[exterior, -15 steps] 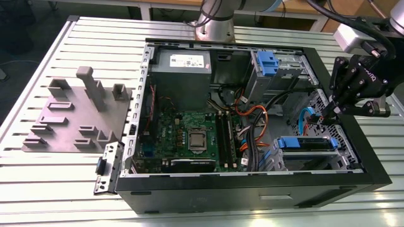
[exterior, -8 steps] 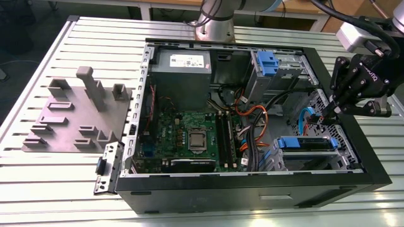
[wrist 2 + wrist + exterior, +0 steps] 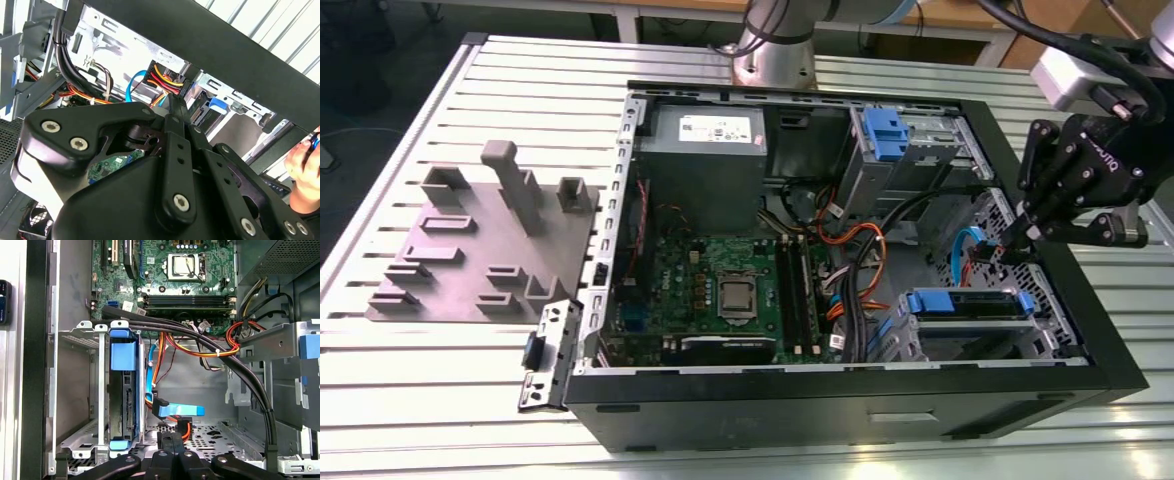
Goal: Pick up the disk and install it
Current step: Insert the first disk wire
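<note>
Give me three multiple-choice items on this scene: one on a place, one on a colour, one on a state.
1. Where does the disk sit?
A. on a shelf
B. in the drive cage inside the case
C. in a cardboard box

2. The disk's bracket is:
A. red
B. green
C. blue

3. The case is:
A. open, its side panel off
B. closed
C. upside down

Answers:
1. B, the first wrist view shows it standing in the cage.
2. C, blue plastic frames it.
3. A, the motherboard lies exposed.
</note>
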Motion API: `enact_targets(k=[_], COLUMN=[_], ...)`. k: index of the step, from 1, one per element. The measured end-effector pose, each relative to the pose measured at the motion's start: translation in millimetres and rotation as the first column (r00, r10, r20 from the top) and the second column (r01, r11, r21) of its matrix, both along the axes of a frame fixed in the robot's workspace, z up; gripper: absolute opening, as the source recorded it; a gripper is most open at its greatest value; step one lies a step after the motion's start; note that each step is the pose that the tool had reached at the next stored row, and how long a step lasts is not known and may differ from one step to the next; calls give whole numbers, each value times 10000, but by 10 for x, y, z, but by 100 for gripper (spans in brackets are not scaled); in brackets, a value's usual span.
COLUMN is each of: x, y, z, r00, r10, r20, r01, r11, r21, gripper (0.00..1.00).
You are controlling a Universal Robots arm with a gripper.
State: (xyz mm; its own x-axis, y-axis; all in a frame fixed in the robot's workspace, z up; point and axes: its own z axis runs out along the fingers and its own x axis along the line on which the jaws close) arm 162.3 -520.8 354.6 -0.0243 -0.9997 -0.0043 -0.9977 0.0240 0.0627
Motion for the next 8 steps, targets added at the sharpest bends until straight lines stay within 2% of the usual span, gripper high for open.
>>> enact_targets(k=[1,3,4,5,6,8], x=[5,22,29,35,42,51], y=[-1,0,0,-1,-1,-1], z=[0,0,0,0,0,0], r00=[10000,9999,9999,9999,9998,9997], r10=[1,-1,-1,-1,0,-1], r20=[-20,-101,-135,-163,-188,-227], r01=[-1,1,1,1,0,1], r11=[10000,10000,10000,10000,10000,10000], r21=[0,1,-1,0,0,-1], gripper=[11,11,17,17,24,24])
